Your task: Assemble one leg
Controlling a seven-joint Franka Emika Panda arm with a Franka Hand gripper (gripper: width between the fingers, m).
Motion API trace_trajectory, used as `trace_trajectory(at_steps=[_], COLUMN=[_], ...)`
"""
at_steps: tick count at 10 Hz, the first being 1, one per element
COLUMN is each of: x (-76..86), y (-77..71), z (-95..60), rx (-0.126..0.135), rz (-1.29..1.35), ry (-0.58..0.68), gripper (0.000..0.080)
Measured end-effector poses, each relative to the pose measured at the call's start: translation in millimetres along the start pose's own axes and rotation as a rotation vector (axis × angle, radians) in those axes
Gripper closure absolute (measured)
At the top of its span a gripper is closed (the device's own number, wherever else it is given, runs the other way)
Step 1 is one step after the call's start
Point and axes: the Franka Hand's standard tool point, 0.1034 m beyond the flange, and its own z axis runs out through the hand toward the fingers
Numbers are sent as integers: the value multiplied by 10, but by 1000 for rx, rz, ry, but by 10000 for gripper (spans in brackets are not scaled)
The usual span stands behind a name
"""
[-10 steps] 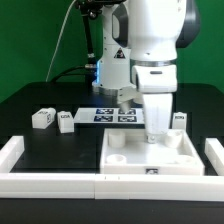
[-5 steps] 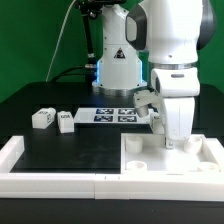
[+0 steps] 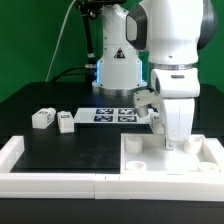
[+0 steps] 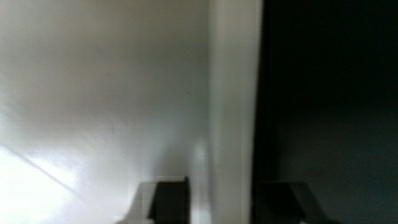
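My gripper (image 3: 172, 143) reaches down at the far edge of the large white panel (image 3: 150, 166) at the exterior view's right. In the wrist view the gripper (image 4: 231, 205) has its dark fingers (image 4: 169, 202) on either side of the panel's upright white rim (image 4: 237, 90), and it is opening to release that rim. Two small white legs with tags, one (image 3: 42, 118) beside the other (image 3: 66, 121), lie loose on the black table at the exterior view's left, far from the gripper.
The marker board (image 3: 112, 113) lies behind the panel near the robot base. A white raised border (image 3: 50, 182) runs along the table's front and up its left side (image 3: 10, 150). Part of the arm hides the table's far right.
Over the last second the gripper and the white panel have shifted together toward the exterior view's right. In the last half second nothing has visibly moved.
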Motion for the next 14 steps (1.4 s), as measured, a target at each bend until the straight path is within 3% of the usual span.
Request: trace_trajectory(at_steps=[2, 3, 4, 5, 10, 14], x=[-3, -5, -6, -7, -10, -24], y=[0, 0, 0, 1, -1, -252], z=[0, 0, 0, 0, -5, -336], rx=[0, 0, 0, 0, 0, -18], rz=[1, 1, 1, 1, 3, 49], ry=[0, 0, 0, 0, -1, -16], gripper=[358, 358, 201, 166, 151, 151])
